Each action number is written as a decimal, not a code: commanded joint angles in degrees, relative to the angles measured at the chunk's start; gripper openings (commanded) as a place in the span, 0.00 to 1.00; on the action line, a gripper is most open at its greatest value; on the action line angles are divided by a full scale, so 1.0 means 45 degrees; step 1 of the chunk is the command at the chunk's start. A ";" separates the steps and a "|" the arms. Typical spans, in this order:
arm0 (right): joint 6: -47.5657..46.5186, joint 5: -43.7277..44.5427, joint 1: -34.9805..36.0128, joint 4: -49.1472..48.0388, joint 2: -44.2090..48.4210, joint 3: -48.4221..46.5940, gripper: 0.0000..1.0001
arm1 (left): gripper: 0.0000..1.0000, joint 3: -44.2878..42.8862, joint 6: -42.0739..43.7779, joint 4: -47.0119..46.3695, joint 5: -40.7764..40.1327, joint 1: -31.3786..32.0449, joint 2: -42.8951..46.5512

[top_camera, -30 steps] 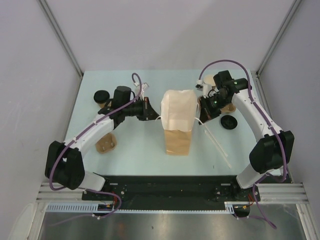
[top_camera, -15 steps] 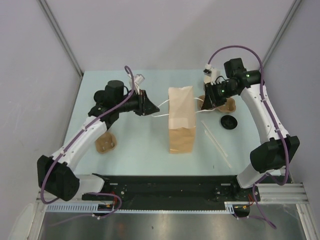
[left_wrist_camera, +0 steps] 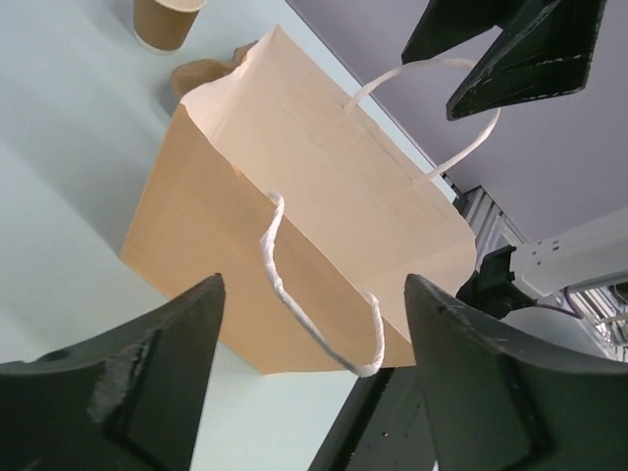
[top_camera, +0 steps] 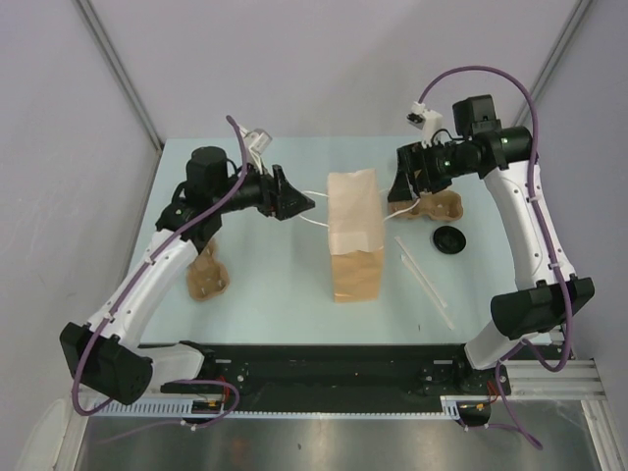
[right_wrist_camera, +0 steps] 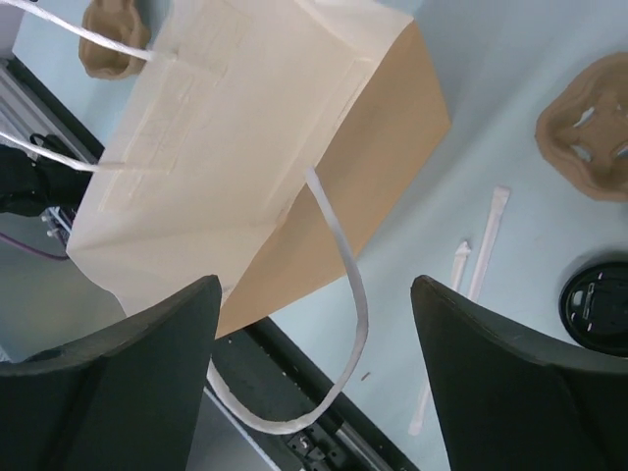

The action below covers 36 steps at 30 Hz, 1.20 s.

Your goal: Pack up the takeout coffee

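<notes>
left gripper (top_camera: 292,194): jaws wide apart, nothing held. The bag's near handle (left_wrist_camera: 285,294) hangs free in front of it.
right gripper (top_camera: 402,182): also spread wide and empty, with the far handle (right_wrist_camera: 348,285) dangling loose.
paper bag (top_camera: 353,221): upright mid-table, between the two grippers. Mouth stands wide open.
step: looks like the bag mouth has just been spread. It's light paper, so a lopsided pull likely tips it.
bag contents: nothing visible inside.
kraft cup (left_wrist_camera: 165,20): on the table beyond the bag, by the right cup carrier (top_camera: 439,204). No lid on it, fill can't tell. Second cup not visible.
black lid (top_camera: 450,238): loose on the table, near that carrier.
carriers: right one empty. Left cup carrier (top_camera: 206,278) partly under the arm, nothing seen in it.
</notes>
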State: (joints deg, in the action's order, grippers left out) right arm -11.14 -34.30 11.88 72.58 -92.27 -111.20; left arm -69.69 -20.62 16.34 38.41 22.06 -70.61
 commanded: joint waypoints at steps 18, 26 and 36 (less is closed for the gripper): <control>-0.6722 0.1800 0.2026 0.1295 -0.3147 -0.6071 0.98 | 0.99 -0.3497 0.7328 0.6987 0.5334 -0.8337 0.0596; -0.8188 0.2819 0.2809 0.0474 -0.4260 -0.6108 0.91 | 0.99 -0.2815 1.2978 1.1152 0.3905 -1.0292 -0.0421; -0.8404 0.2565 0.3083 0.0415 -0.5179 -0.5973 0.73 | 0.99 -0.2248 1.4504 1.0807 0.2757 -1.1505 -0.1906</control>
State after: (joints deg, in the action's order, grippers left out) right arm -47.46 -22.83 24.86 75.59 -114.98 -136.59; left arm -79.83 39.46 66.87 53.89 -28.86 -77.41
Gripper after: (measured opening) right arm 0.746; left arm 0.994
